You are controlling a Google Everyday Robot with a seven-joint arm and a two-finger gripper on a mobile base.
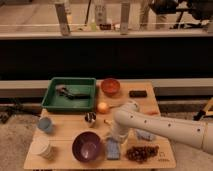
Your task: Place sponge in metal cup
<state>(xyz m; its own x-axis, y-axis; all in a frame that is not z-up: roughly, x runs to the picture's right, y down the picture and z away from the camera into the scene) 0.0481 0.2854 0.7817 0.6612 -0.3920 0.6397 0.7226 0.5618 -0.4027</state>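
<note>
The blue sponge [113,149] lies flat on the wooden table [65,131] near the front edge, between the purple bowl and a dark cluster. The small metal cup [90,118] stands upright near the table's middle, to the back left of the sponge. My white arm reaches in from the right and bends downward. My gripper [114,137] is at its lower end, directly above the sponge and very close to it. The gripper's tips are in view below the arm.
A purple bowl [87,146] sits just left of the sponge. A dark grape-like cluster [141,152] lies to its right. An orange ball [103,107], red bowl [110,86], green tray [70,93], blue cup [45,125], white cup [41,148] and black block [137,93] stand around.
</note>
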